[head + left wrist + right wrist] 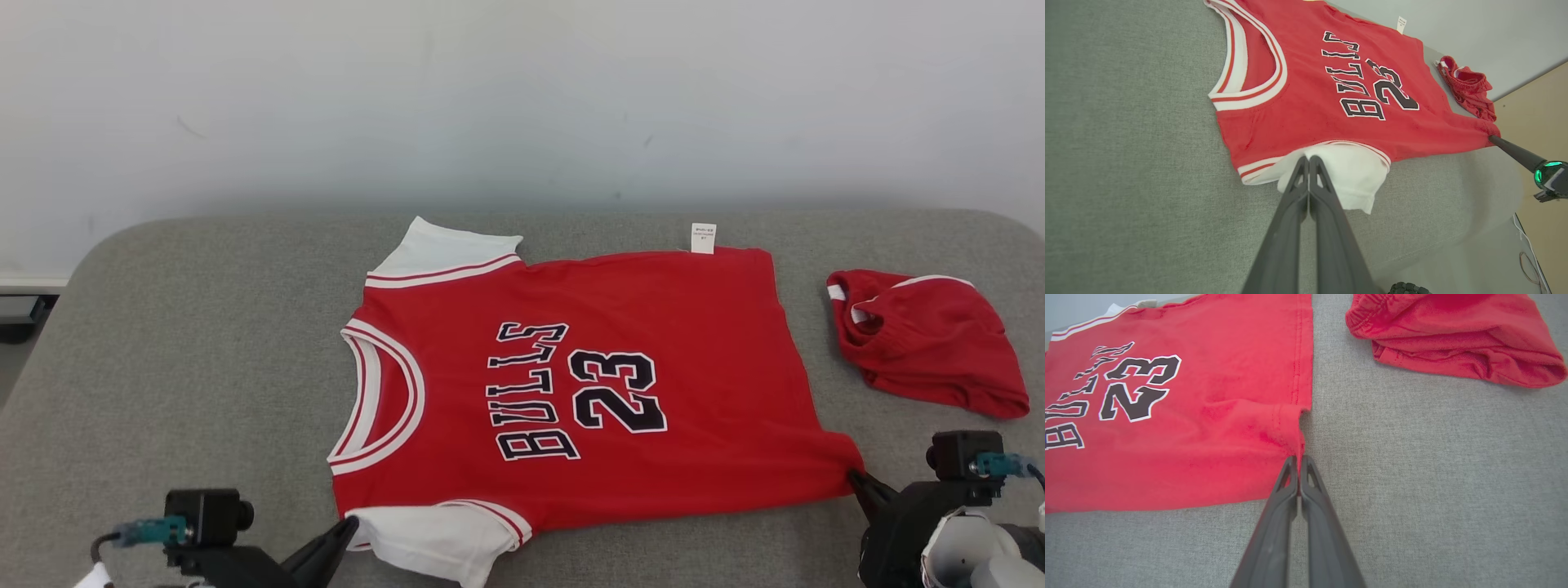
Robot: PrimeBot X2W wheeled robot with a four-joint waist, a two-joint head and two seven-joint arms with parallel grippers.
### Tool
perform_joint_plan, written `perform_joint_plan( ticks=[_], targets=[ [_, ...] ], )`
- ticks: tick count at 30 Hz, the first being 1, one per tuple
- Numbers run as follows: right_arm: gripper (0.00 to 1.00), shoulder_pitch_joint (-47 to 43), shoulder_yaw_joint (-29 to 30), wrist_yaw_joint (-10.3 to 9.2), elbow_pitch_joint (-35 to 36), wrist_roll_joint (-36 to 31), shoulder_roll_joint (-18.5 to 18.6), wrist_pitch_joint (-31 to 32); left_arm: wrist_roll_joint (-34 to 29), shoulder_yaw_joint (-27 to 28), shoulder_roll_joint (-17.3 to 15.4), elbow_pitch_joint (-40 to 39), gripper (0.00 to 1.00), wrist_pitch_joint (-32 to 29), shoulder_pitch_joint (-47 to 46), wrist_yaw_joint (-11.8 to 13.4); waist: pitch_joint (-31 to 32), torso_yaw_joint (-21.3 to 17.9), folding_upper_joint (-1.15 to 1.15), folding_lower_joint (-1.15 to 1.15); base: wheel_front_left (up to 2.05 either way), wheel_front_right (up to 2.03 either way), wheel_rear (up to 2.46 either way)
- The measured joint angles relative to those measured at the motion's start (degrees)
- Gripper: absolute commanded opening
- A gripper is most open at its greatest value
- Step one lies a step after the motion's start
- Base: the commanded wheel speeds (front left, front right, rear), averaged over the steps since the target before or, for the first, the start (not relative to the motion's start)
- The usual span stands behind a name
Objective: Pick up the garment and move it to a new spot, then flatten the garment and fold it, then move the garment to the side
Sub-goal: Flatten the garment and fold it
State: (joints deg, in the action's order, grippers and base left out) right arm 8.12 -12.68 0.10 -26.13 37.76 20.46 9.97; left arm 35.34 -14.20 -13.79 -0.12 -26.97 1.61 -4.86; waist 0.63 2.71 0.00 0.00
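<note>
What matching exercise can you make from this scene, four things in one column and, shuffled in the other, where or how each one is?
Column one
1. left gripper
2. right gripper
3. red shorts
4. white tag

Column two
A. bunched up, lying apart from the jersey, toward the robot's right
B. shut on the jersey's near white sleeve
C. sticking out past the jersey's far edge
D. shut on the jersey's red hem corner

Pairs: 1-B, 2-D, 3-A, 4-C
</note>
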Motion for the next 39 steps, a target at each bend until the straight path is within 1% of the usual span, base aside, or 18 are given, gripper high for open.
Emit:
perform_joint_plan(
  ticks=[1, 3, 5, 8, 10, 15, 20, 22, 27, 30, 35, 37, 39],
  targets=[
    [0.0, 0.68, -0.41, 0.27, -0.05, -0.01, 0.26, 0.89, 1.08, 0.02, -0.04, -0.24, 0.0, -0.77, -0.92, -0.21, -0.17, -0.07, 0.0, 0.0, 0.0, 0.0, 0.0],
    [0.0, 2.04, -0.88, 0.56, -0.22, 0.03, 0.53, 2.8, 1.38, -0.01, -0.64, -0.49, 0.0, -2.44, -2.98, -0.24, -0.56, -0.2, 0.0, 0.01, 0.0, 0.0, 0.0],
    [0.0, 3.69, -1.51, 1.24, -0.6, 0.05, 0.85, 4.68, 1.52, 0.09, -1.32, 0.12, 0.0, -4.2, -6.27, -0.3, -0.93, -0.29, 0.0, 0.0, 0.0, 0.0, 0.0],
    [0.0, 6.36, -2.32, 1.71, -1.49, 0.14, 1.3, 7.84, 2.27, 0.37, -2.44, 1.54, 0.0, -6.62, -10.85, -0.71, -1.61, -0.36, 0.0, 0.0, 0.0, 0.0, 0.0],
    [0.0, 7.87, -2.59, 2.24, -1.96, 0.36, 1.59, 9.92, 4.02, 0.54, -2.45, 3.16, 0.0, -8.31, -13.73, -0.78, -2.12, -0.41, 0.0, 0.01, 0.0, 0.0, 0.0],
    [0.0, 12.55, -3.55, 2.67, -3.89, 1.23, 1.69, 15.63, 5.95, 1.1, -2.89, 7.25, 0.0, -12.09, -18.92, -1.15, -3.51, -0.79, 0.0, 0.01, 0.0, 0.0, 0.0],
    [0.0, 16.38, -3.45, 2.91, -6.61, 3.72, 1.58, 21.17, 7.44, 1.82, -3.24, 11.28, 0.0, -15.02, -24.22, -1.21, -4.98, -1.37, 0.0, 0.01, 0.0, 0.0, 0.0],
    [0.0, 18.12, -3.12, 2.9, -7.81, 4.54, 1.56, 23.06, 7.28, 1.71, -3.76, 13.04, 0.0, -16.31, -26.67, -1.21, -5.59, -1.53, 0.0, 0.01, 0.0, 0.0, 0.0],
    [0.0, 22.73, -3.32, 2.66, -10.37, 4.89, 1.03, 27.42, 8.16, 1.66, -2.86, 18.33, 0.0, -19.02, -31.84, -1.21, -6.94, -1.64, 0.0, 0.01, 0.0, 0.0, 0.0],
    [0.0, 25.46, -3.7, 2.2, -12.02, 5.22, 0.26, 29.87, 8.14, 1.23, -2.98, 21.42, 0.0, -20.74, -33.94, -1.01, -7.6, -1.67, 0.0, 0.01, 0.0, 0.0, 0.0],
    [0.0, 30.12, -4.2, 1.36, -14.13, 5.22, -0.8, 32.94, 7.93, 0.53, -2.64, 25.73, 0.0, -22.52, -38.91, -0.65, -9.0, -1.7, 0.0, 0.01, 0.0, 0.0, 0.0],
    [0.0, 31.82, -4.34, 1.32, -14.73, 5.22, -0.93, 33.74, 7.81, 0.24, -2.37, 27.24, 0.0, -22.99, -41.06, -0.63, -9.63, -1.68, 0.01, 0.01, 0.0, 0.0, 0.0],
    [0.0, 33.48, -4.58, 0.88, -15.46, 5.21, -1.14, 34.53, 6.53, -0.51, -2.5, 28.4, 0.0, -23.5, -42.57, -0.67, -10.28, -1.67, 0.01, 0.01, 0.0, 0.0, 0.0]
  ],
)
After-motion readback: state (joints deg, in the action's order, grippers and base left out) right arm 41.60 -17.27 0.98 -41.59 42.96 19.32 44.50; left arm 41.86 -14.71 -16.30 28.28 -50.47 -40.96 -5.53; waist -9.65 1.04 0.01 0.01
